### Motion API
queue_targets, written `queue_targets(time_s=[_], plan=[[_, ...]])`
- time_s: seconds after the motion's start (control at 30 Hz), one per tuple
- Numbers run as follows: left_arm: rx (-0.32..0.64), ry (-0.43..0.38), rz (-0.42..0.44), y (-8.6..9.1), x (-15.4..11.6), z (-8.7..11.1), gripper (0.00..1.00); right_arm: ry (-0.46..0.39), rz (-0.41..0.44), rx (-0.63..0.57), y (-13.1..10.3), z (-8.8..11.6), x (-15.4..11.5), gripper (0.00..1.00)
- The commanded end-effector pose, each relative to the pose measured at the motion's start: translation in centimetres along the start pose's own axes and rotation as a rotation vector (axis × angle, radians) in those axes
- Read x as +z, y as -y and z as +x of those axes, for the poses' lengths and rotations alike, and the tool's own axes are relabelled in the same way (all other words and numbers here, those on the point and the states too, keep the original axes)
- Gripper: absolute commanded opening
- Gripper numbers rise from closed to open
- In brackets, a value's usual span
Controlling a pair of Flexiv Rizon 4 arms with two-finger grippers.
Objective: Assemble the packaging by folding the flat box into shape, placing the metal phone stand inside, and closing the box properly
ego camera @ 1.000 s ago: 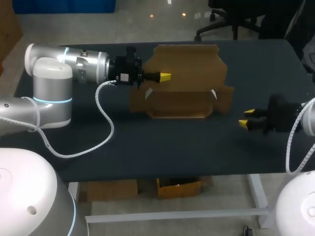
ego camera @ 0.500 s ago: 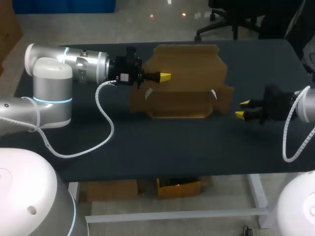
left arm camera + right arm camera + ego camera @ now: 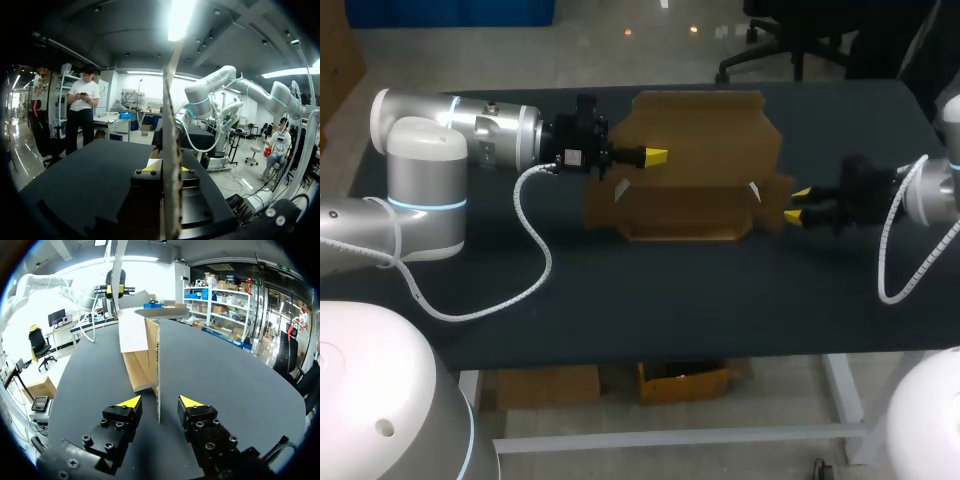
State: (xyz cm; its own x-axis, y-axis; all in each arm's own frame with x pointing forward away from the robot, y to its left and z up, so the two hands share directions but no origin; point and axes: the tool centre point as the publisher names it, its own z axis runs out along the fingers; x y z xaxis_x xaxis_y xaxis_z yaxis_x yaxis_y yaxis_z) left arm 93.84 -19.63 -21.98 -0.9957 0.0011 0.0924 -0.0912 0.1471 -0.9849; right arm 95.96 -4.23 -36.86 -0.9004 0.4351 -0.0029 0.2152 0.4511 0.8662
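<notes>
A robotics lab: a left arm (image 3: 470, 135) and a right arm (image 3: 932, 190), white and silver, trail coiled cables (image 3: 548, 262) over a black table (image 3: 670, 290) under the left gripper (image 3: 655, 155) and right gripper (image 3: 796, 204), with a cardboard box (image 3: 700, 130) between them.

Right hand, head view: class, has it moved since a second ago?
Yes. The right hand has travelled across the table toward the cardboard box, which stayed fixed. Its tips now reach the box's right-side flap.
</notes>
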Motion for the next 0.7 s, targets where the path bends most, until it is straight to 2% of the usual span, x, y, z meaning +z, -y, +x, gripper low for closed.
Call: queue_targets(time_s=[0.03, 0.2, 0.5, 0.7], plan=[[0.0, -0.001, 0.0, -0.2, 0.1, 0.0, 0.0, -0.033, -0.009, -0.004, -0.1, -0.8, 1.0, 0.42], [0.0, -0.001, 0.0, -0.2, 0.1, 0.0, 0.0, -0.043, -0.012, -0.008, -0.3, -1.1, 1.7, 0.4], [0.0, -0.001, 0.0, -0.2, 0.1, 0.0, 0.0, -0.049, -0.021, -0.014, -0.6, -1.1, 2.2, 0.23], [0.0, -0.001, 0.0, -0.2, 0.1, 0.0, 0.0, -0.047, -0.029, -0.014, -0.7, -0.7, 2.3, 0.18]])
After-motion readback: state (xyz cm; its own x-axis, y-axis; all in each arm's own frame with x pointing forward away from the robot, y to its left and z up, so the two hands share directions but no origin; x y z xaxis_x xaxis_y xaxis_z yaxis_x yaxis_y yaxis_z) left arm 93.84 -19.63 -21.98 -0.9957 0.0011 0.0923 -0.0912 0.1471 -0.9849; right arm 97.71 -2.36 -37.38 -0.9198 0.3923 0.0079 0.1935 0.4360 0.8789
